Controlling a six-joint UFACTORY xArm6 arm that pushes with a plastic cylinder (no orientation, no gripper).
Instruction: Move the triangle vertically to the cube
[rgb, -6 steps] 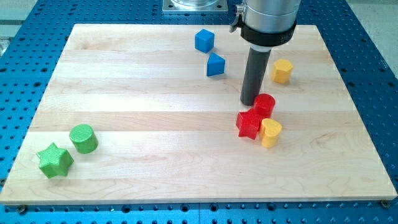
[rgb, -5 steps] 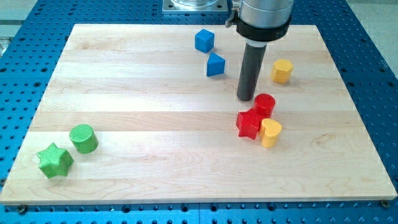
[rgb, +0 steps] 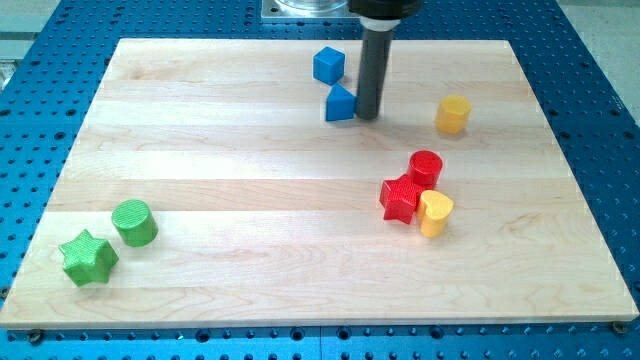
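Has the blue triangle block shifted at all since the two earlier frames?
Yes, slightly. The blue triangle has slid toward the view's left, judged against the blue cube, which stayed put. My tip now sits against the triangle's right side.

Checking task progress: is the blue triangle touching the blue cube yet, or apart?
Apart. Bare board shows between the blue triangle and the blue cube above it. My tip sits against the triangle's right side.

The bench (rgb: 200, 150) is pale wood with faint lengthwise grain bands, set on a blue perforated base (rgb: 600, 100). Near the bench's top edge sit a blue cube (rgb: 328, 65) and a blue triangle (rgb: 340, 103), beside the dark grey rod ending in my tip (rgb: 367, 117). Toward the bench's right are a yellow hexagonal block, red cylinder (rgb: 426, 167), red star (rgb: 400, 198) and yellow heart (rgb: 435, 213). At its lower left are a green cylinder (rgb: 134, 222) and green star (rgb: 87, 257).
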